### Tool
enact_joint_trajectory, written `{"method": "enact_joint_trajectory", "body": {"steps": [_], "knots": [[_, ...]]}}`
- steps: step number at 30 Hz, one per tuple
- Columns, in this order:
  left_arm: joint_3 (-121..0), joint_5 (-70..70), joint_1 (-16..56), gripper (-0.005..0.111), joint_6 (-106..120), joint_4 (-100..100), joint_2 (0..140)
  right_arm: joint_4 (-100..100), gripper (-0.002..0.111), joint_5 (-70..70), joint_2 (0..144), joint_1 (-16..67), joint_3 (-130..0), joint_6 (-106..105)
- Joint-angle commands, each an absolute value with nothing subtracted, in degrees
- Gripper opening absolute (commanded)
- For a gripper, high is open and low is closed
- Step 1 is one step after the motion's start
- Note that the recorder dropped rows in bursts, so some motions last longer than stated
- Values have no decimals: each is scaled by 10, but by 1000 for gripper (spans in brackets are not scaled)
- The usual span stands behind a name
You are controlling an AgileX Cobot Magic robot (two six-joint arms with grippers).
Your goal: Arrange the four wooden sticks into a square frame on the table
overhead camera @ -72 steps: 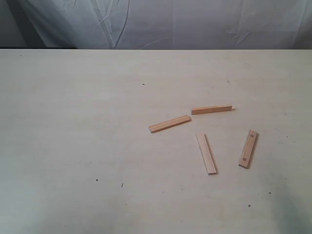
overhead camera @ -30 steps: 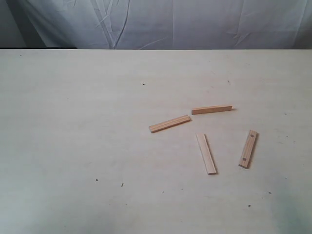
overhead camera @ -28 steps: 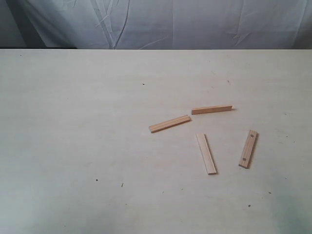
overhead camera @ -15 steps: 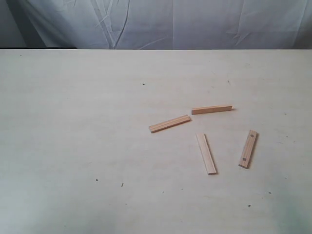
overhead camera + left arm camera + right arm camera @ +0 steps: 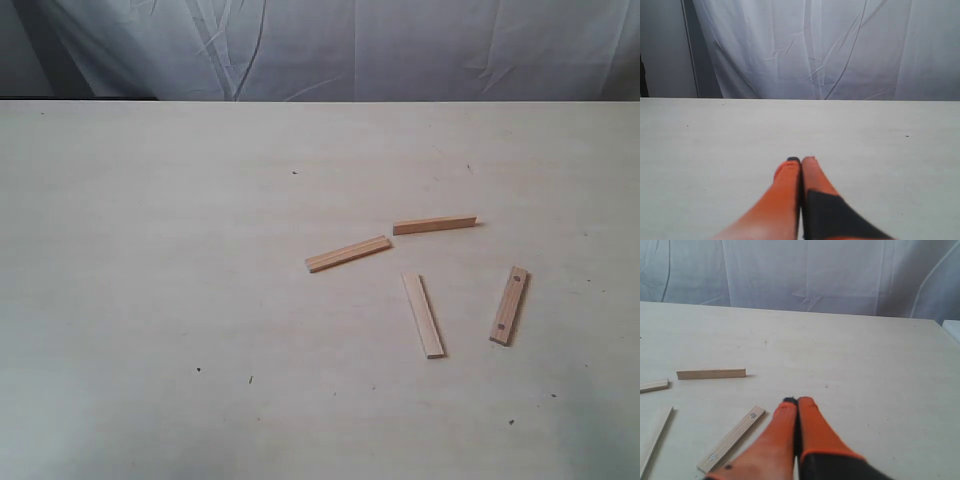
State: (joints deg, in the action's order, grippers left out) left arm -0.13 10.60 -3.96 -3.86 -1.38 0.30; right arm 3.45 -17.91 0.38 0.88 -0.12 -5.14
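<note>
Four pale wooden sticks lie loose and apart on the cream table (image 5: 150, 250). One stick (image 5: 348, 253) slants at the middle, a second (image 5: 434, 225) lies nearly level behind it, a third (image 5: 423, 314) points toward the front, and a fourth with two dark dots (image 5: 509, 305) lies farthest right. Neither arm shows in the exterior view. My right gripper (image 5: 796, 401) is shut and empty, high above the table, short of the dotted stick (image 5: 731, 439); the level stick (image 5: 711, 373) lies farther off. My left gripper (image 5: 800, 160) is shut with nothing in it, above bare table, with no stick in its view.
A white wrinkled curtain (image 5: 350, 45) hangs behind the table's far edge. A dark post (image 5: 689, 47) stands at the curtain's side in the left wrist view. Tiny dark specks dot the tabletop.
</note>
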Motion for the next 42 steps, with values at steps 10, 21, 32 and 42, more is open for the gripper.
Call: {"method": "enact_joint_trajectory", "body": {"steps": [10, 21, 32, 42], "knots": [[0, 68, -40, 0, -40, -20, 0, 31, 0, -174, 0, 11, 0, -52], [0, -58, -40, 0, -40, -14, 0, 30, 0, -51, 0, 11, 0, -52], [-18, -124, -40, 0, -39, 62, 11, -44, 0, 203, 0, 11, 0, -103], [-313, 111, -32, 0, -39, 29, 483, 137, 0, -124, 142, 11, -151, -123]]}}
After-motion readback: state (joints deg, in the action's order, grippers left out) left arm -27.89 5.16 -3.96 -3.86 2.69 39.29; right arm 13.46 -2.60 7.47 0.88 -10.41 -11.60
